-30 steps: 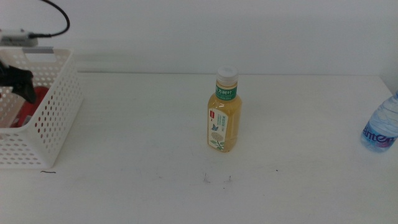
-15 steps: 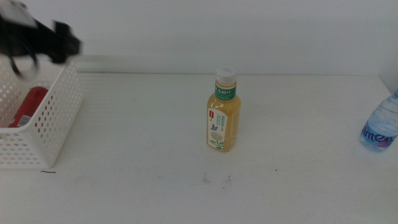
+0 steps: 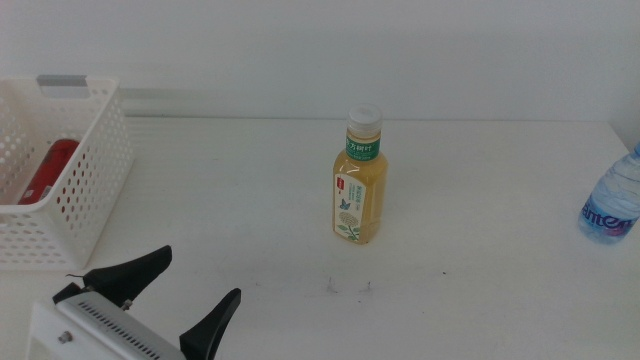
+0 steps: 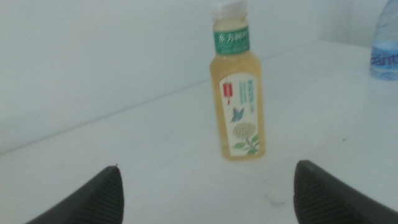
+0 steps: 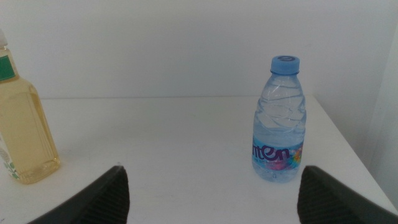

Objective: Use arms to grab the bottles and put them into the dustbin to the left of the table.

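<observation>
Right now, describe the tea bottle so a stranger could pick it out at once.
Start at the white table: the tea bottle stands upright near its middle, alone. It is yellow with a white cap and green neck label, unlike the clear water bottle at the right edge and the red can in the basket.

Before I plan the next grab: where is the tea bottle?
In the middle view the tea bottle stands upright near the table's centre, between the basket on the left and the water bottle at the right edge.
</observation>
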Robot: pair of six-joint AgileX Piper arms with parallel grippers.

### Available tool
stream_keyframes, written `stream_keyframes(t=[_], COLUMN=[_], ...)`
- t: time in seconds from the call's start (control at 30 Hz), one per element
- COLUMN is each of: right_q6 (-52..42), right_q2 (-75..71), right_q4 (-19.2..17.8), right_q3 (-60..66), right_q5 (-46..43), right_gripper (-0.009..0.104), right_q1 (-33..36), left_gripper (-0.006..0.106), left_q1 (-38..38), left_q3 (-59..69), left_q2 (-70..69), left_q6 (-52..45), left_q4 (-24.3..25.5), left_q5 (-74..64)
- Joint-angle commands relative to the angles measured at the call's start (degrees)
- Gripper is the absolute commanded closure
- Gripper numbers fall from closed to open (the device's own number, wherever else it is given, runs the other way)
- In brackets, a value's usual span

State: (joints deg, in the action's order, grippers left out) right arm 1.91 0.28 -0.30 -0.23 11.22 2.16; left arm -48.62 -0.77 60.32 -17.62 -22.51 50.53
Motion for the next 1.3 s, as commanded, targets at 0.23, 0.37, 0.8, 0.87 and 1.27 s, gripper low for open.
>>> stream_keyframes(t=[0.23, 0.37, 0.8, 0.87, 1.27], right_q6=[-0.2, -0.2, -0.2, -0.2, -0.2], right_q2=[-0.3, -0.3, -0.3, -0.3, -0.3], right_q4=[-0.5, -0.5, -0.5, -0.5, -0.5], right_q3=[0.2, 0.2, 0.2, 0.2, 0.2], right_q5=[-0.6, -0.6, -0.6, -0.6, -0.6], right_gripper=[0.009, 0.009, 0.009, 0.009, 0.009], right_q1=[-0.5, -0.5, -0.5, -0.5, -0.5], left_gripper=[0.007, 0.007, 0.007, 0.007, 0.007], left_q1=[-1.0, -1.0, -0.8, 0.5, 8.9], left_q3=[0.1, -3.1, -24.9, -27.6, -39.3], left_q2=[12.6, 17.6, 42.0, 44.9, 54.8], left_q6=[7.1, 8.7, 12.4, 15.7, 19.8], left_q4=[1.6, 3.4, 3.5, 5.6, 16.7], left_q5=[15.0, 14.8, 14.4, 13.0, 9.2])
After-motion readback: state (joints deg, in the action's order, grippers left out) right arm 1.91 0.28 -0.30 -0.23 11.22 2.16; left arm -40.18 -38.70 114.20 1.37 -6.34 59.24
